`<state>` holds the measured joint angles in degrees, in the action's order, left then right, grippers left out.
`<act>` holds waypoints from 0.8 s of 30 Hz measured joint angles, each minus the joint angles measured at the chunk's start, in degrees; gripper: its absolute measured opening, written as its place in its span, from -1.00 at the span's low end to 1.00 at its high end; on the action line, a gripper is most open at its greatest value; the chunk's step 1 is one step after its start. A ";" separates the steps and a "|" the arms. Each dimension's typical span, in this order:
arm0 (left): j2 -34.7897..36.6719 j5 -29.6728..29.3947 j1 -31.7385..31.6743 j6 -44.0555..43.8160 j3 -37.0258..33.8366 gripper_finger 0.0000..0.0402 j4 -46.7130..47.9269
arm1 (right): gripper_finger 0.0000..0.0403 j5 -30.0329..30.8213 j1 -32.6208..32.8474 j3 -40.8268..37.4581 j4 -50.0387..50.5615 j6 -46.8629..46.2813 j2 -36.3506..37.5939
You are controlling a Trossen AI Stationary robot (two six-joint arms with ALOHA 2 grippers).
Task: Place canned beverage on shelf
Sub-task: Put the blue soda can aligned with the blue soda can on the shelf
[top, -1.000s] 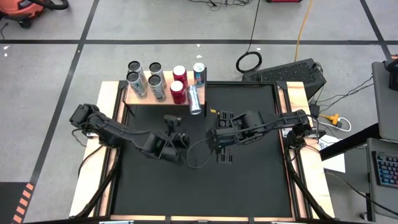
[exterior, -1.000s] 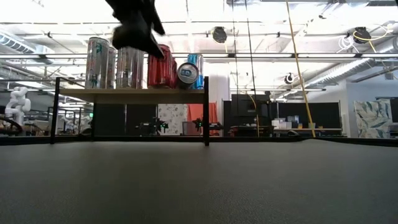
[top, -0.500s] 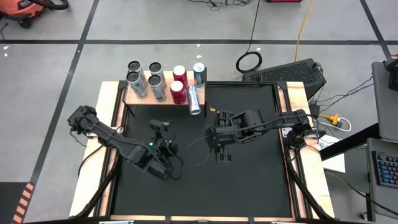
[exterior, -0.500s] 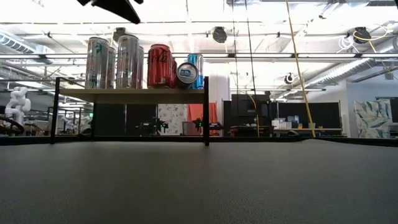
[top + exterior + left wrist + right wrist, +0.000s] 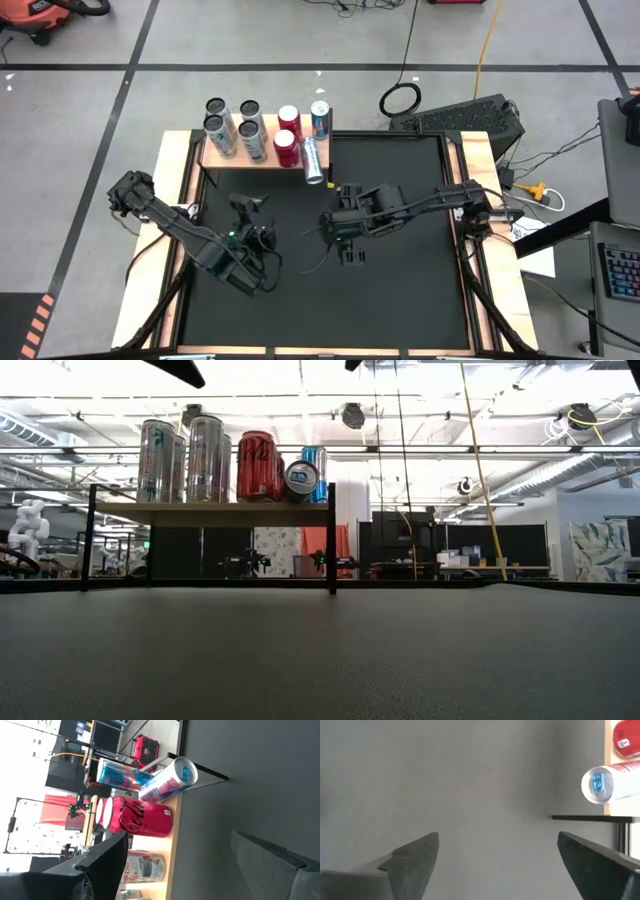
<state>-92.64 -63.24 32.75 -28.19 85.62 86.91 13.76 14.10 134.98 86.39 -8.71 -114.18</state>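
Wooden shelf (image 5: pixel 262 150) holding upright cans, one blue can (image 5: pixel 313 161) lying on its side (at the edge), left tool (image 5: pixel 247 203) and right tool (image 5: pixel 352 253) both open, empty, above the black counter (image 5: pixel 400 300).

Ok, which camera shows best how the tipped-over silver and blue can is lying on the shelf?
The left wrist view: the tipped can lies on its side at the shelf end, its top poking past the edge. The high view confirms it is lying down but shows it small; the low view and right wrist view show mostly its end.
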 joint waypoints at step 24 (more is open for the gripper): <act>7.43 11.58 5.03 -1.33 -0.04 0.70 3.11 | 0.98 19.54 -4.37 0.00 0.11 5.64 -14.55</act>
<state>-85.21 -51.66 37.78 -29.52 85.58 90.02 33.30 9.72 134.98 86.50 -3.06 -128.73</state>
